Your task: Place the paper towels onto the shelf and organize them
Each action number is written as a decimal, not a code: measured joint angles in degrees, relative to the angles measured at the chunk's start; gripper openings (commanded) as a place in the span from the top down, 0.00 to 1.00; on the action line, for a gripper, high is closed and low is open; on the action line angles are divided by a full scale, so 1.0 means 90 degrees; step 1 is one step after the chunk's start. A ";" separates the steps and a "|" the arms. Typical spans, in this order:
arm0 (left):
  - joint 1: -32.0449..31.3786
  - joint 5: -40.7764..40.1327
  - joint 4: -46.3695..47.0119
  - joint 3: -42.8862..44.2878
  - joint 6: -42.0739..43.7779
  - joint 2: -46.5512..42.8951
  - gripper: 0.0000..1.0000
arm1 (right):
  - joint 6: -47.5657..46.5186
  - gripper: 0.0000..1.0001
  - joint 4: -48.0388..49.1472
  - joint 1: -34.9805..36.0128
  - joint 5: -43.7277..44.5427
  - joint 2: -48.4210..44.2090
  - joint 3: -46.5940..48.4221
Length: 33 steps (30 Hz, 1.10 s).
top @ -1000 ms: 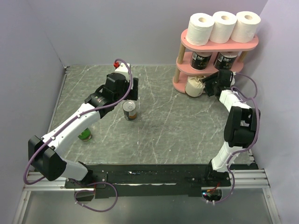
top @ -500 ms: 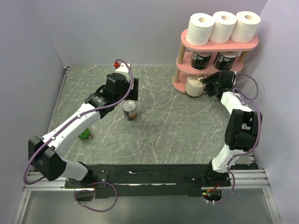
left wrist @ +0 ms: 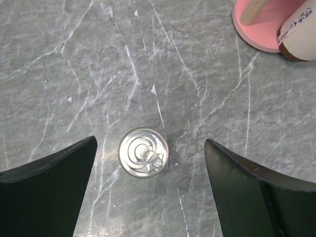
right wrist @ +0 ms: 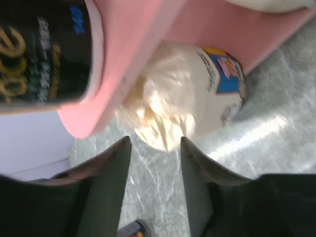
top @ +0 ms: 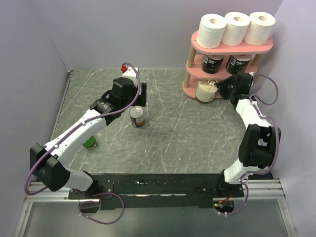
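We have three white rolls (top: 235,28) standing on the top board of the shelf (top: 189,89) and two black-printed rolls (top: 212,63) on the middle one. What looks like the last piece of the job is the cream roll (right wrist: 197,94), which stands upright at the front edge of the bottom board, under the middle tier. From these views we cannot tell whether it is fully on the board. The right gripper (right wrist: 154,144) is level with it, fingers partly spread. The roll's gathered wrapper end sits right at the tips and nothing is clamped between them. To seat it well, we judge it best to push low and level against the roll's side, toward the middle of the board, so it neither tips off the rim nor jams against a post. The soft wrapper will give, so go slowly and keep the wrist below the middle board. The left gripper (left wrist: 150,143) hangs wide apart and empty over the can (top: 138,117) on the table (top: 173,133), well away from the shelf.
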 measured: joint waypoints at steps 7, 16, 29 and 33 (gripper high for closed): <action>0.0000 0.0000 0.0000 -0.0002 0.0000 0.0000 0.04 | -0.0080 0.71 0.0265 -0.0002 -0.0017 -0.0425 -0.0986; -0.0051 -0.0017 0.0000 -0.0002 0.0015 0.0000 0.04 | 0.0141 0.69 0.1518 -0.0002 -0.0442 0.0226 -0.1479; -0.0058 -0.0063 0.0000 0.0000 0.0024 0.0000 0.04 | 0.0423 0.66 0.2288 0.0002 -0.0600 0.1299 -0.0794; -0.0058 -0.0066 -0.0002 0.0000 0.0024 0.0000 0.04 | 0.0520 0.65 0.2416 0.0010 -0.0597 0.1598 -0.0469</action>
